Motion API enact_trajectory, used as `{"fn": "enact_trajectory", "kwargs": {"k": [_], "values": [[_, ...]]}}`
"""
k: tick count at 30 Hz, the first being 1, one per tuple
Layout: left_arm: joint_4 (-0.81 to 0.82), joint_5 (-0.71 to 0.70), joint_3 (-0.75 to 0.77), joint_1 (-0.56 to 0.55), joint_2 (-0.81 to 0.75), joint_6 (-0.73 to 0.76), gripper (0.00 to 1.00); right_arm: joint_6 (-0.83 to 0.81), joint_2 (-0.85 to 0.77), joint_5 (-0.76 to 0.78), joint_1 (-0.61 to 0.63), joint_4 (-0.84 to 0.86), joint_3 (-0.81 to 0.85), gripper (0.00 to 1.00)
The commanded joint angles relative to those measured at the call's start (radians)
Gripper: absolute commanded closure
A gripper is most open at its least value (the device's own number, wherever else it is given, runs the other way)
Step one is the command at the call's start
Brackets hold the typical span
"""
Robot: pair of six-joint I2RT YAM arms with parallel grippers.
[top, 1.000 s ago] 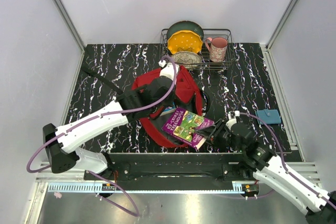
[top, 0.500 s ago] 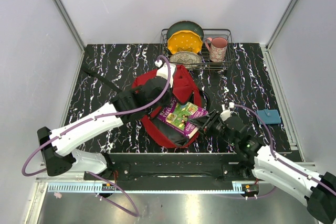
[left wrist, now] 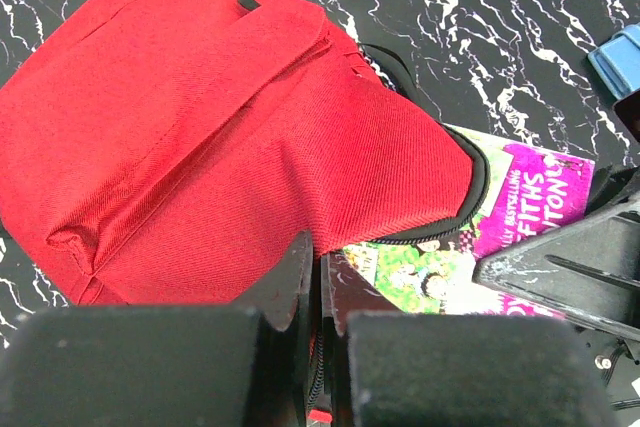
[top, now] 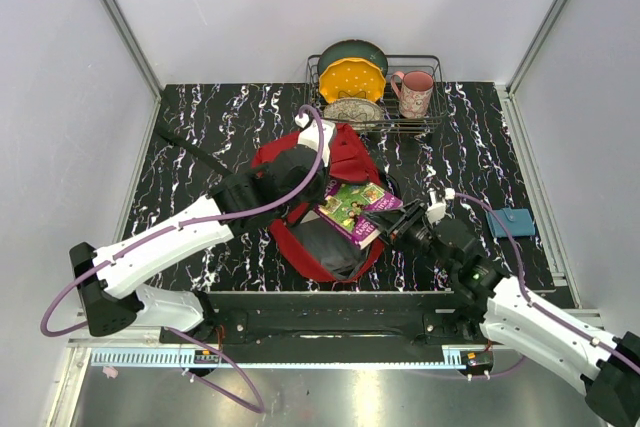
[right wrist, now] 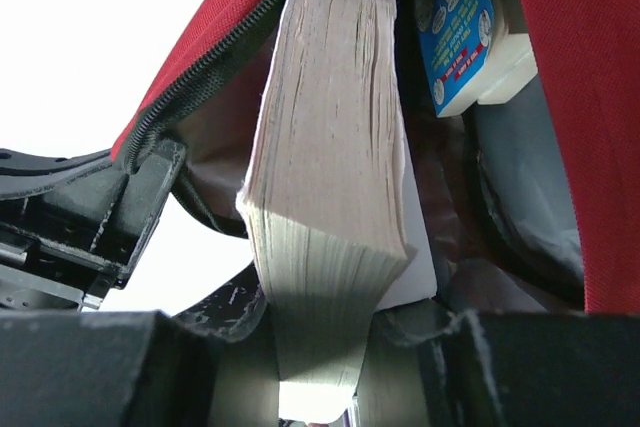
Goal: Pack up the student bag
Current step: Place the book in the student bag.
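Observation:
The student bag point(top: 345, 159) is a red backpack lying mid-table, its dark lining showing at the near side. My left gripper point(top: 320, 185) is shut on the bag's zipper edge point(left wrist: 322, 287) and holds the red flap point(left wrist: 200, 117) raised over the opening. A purple and green book point(top: 358, 205) pokes into that opening under the flap. My right gripper point(top: 400, 227) is shut on the book's near end point(right wrist: 320, 377). In the right wrist view the book's page block point(right wrist: 335, 137) runs up between the red sides point(right wrist: 575, 97), beside a blue-labelled item point(right wrist: 465, 32) inside.
At the back stands a wire dish rack point(top: 432, 119) with a yellow plate point(top: 352, 79), other dishes and a pink mug point(top: 415, 92). A small blue object point(top: 512, 222) lies at the right. A black strap point(top: 190, 152) trails left of the bag.
My right gripper has carried the book left and away from the near edge, so that its far end now lies under the raised flap. The left gripper keeps hold of the flap.

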Motion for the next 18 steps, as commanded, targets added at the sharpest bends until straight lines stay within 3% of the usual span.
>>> {"fn": "enact_trajectory", "kwargs": {"k": [1,5,10,14,18], "values": [[0.113,0.035,0.013,-0.002,-0.051,0.004,1.0,0.041,0.028,0.054,0.0,0.331,-0.003,1.0],[0.113,0.032,0.018,-0.002,-0.055,0.004,1.0,-0.016,0.146,0.02,0.0,0.228,0.112,1.0],[0.116,0.039,0.019,-0.004,-0.059,0.002,1.0,-0.023,0.258,0.098,0.001,0.403,0.078,1.0],[0.116,0.049,0.021,-0.002,-0.059,-0.021,1.0,-0.063,0.385,0.139,0.004,0.423,0.139,1.0],[0.115,0.058,0.028,-0.002,-0.048,-0.042,1.0,-0.068,0.514,0.284,0.097,0.525,0.141,1.0]]}}
